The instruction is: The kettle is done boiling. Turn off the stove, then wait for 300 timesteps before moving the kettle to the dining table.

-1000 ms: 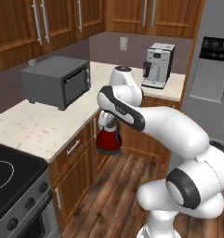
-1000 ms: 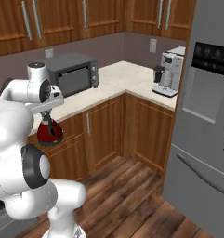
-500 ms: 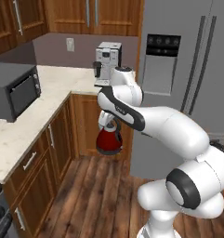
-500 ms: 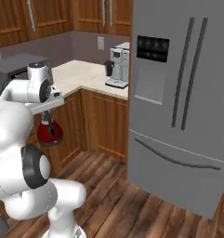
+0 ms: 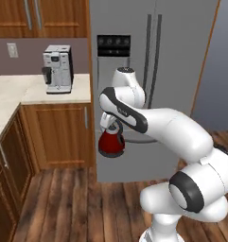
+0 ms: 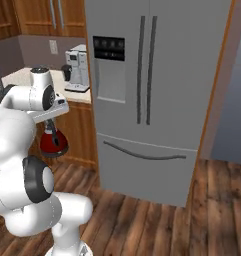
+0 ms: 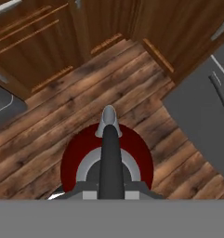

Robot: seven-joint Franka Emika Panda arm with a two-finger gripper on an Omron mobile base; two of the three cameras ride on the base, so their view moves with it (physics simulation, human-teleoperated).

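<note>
The kettle (image 5: 110, 144) is small and red with a grey lid and a dark arched handle. It hangs in the air above the wooden floor, in front of the fridge. My gripper (image 5: 112, 128) is shut on the kettle's handle from above. From the right base view the kettle (image 6: 53, 143) hangs under the gripper (image 6: 49, 125), beside the cabinet front. Looking down in the hand view, the kettle (image 7: 72, 163) sits right below the gripper (image 7: 111, 189), its spout pointing away from the camera. The edge of the stove shows at the left of the hand view, and the dining table is out of view.
A tall steel fridge (image 5: 155, 71) (image 6: 147, 100) stands just behind the kettle. A coffee machine (image 5: 57, 69) (image 6: 76, 69) sits on the beige counter (image 5: 16, 92) over wooden cabinets (image 5: 54, 134). Wooden floor (image 5: 63, 203) spreads out below.
The whole scene has slid left as the base turns right. The microwave has left the picture and the fridge now stands in the middle. The kettle stays held in the gripper.
</note>
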